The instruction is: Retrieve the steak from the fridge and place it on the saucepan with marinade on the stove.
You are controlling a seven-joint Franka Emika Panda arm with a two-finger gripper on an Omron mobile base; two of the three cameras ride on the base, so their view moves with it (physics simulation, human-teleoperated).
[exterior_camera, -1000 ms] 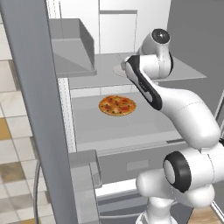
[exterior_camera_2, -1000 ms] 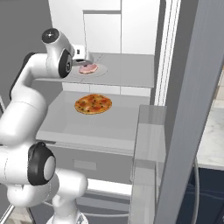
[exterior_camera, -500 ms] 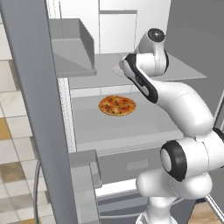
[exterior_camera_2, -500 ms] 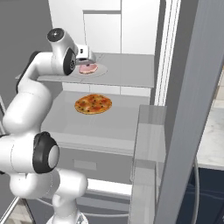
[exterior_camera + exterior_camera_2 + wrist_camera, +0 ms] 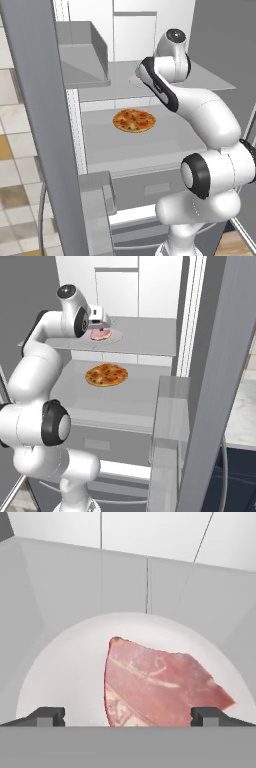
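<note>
The steak (image 5: pixel 157 684), a pinkish-red slab with a paler edge, lies on a round white plate (image 5: pixel 65 667) on the upper shelf of the open fridge (image 5: pixel 150 341). From the right base view the steak (image 5: pixel 100 334) peeks out just beyond my hand. My gripper (image 5: pixel 127 716) hangs right over the steak, open, its two dark fingertips (image 5: pixel 47 716) standing wide to either side of the meat and apart from it. In the left base view my hand (image 5: pixel 150 80) reaches over that upper shelf and hides the steak. The saucepan, the marinade and the stove are out of view.
A round orange-topped pizza (image 5: pixel 133 120) rests on the middle shelf (image 5: pixel 150 150), below my arm. A grey bin (image 5: pixel 82 55) hangs at upper left. The open fridge door (image 5: pixel 40 125) stands close on the left, its twin (image 5: pixel 220 371) on the right.
My hand has reached a little deeper over the upper shelf toward the plate. The jaws have stayed wide. Steak and pizza have not moved.
</note>
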